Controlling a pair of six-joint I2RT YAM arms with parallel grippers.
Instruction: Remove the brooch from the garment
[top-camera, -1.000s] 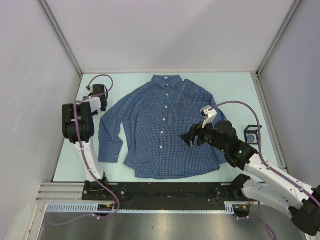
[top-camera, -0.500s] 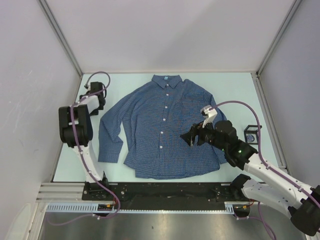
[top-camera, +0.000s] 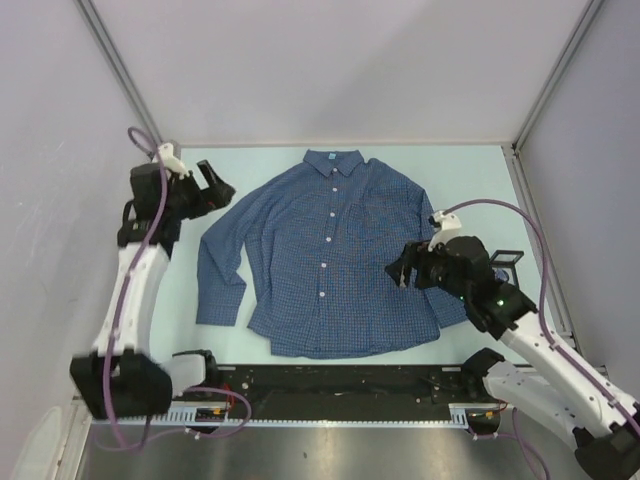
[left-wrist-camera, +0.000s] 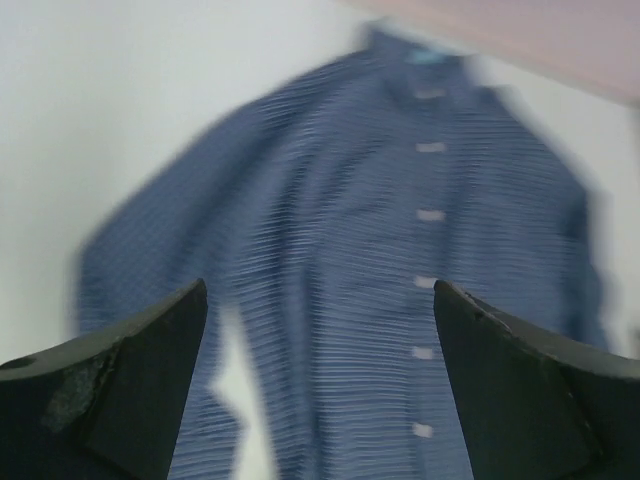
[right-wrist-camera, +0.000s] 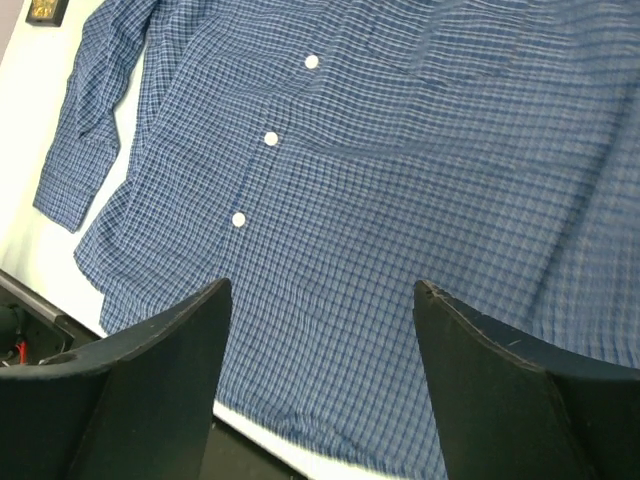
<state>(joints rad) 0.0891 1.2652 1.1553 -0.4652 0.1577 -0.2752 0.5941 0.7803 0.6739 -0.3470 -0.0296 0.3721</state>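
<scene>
Swung up and outward, the left arm (top-camera: 135, 290) stood tall over the desk's left edge, where half a second earlier it had been folded low with its gripper down near the desk beside the shirt's shoulder; the right arm (top-camera: 520, 320) had drawn back a little toward the right, off the middle of the shirt front. Both moves read as a withdrawal, which suggested the picking part of the job was over rather than beginning, though that was only a judgement. The desk (top-camera: 470, 190) carried the shirt (top-camera: 330, 250) laid flat and buttoned, collar away from the arms, sleeves down at its sides. The left gripper (top-camera: 218, 186) hung in the air just off the shirt's shoulder with its jaws spread wide and nothing between them; its own view was blurred but showed only shirt in the gap. The right gripper (top-camera: 402, 270) hovered above the shirt near the other sleeve, jaws likewise apart and bare, touching nothing, with checked cloth and white buttons (right-wrist-camera: 271, 138) plain between its fingers (right-wrist-camera: 150, 380). No brooch could be found on the shirt in any view. A small dark-framed thing (right-wrist-camera: 45, 10) with a yellowish middle lay on the desk beyond the far sleeve, at the corner of the right wrist view, about where the left gripper had been; whether that was the brooch could not be told.
</scene>
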